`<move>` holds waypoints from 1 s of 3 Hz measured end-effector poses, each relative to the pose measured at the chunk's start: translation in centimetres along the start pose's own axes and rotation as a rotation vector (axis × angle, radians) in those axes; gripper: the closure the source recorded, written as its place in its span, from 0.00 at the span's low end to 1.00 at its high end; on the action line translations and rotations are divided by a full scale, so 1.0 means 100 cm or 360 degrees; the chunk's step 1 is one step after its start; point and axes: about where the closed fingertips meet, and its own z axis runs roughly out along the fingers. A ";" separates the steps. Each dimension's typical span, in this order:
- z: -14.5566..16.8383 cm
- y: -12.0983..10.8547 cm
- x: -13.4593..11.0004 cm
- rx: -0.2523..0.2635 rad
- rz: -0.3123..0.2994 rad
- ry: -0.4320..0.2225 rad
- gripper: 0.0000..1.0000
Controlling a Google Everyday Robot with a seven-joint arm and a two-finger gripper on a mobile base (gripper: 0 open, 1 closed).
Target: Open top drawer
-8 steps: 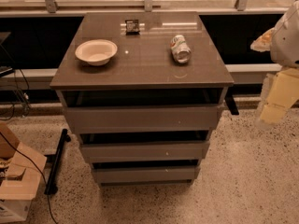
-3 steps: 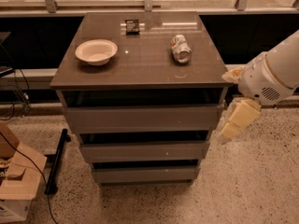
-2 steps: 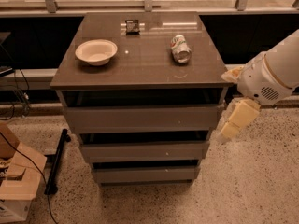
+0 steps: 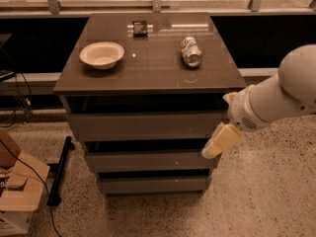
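We're on the approach. The gripper (image 4: 220,141) hangs at the right end of the top drawer (image 4: 143,126), by its lower corner, and it's fully open. The drawer isn't pulled out yet. Next we need purchase on an edge, then a straight pull outward.

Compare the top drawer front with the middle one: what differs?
Width: the top drawer is nearly as wide as the cabinet top; the middle drawer is narrower. Height: the top drawer's front is taller than the middle drawer's. Shared: both are plain grey-brown, flat, handle-less, with a dark gap above. The claw hangs by their right ends, at the level between them.
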 end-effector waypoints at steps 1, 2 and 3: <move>0.037 -0.012 0.002 0.0039 0.0046 -0.0053 0.00; 0.070 -0.033 0.003 0.0048 0.0080 -0.0093 0.00; 0.102 -0.058 0.008 0.0027 0.0136 -0.0136 0.00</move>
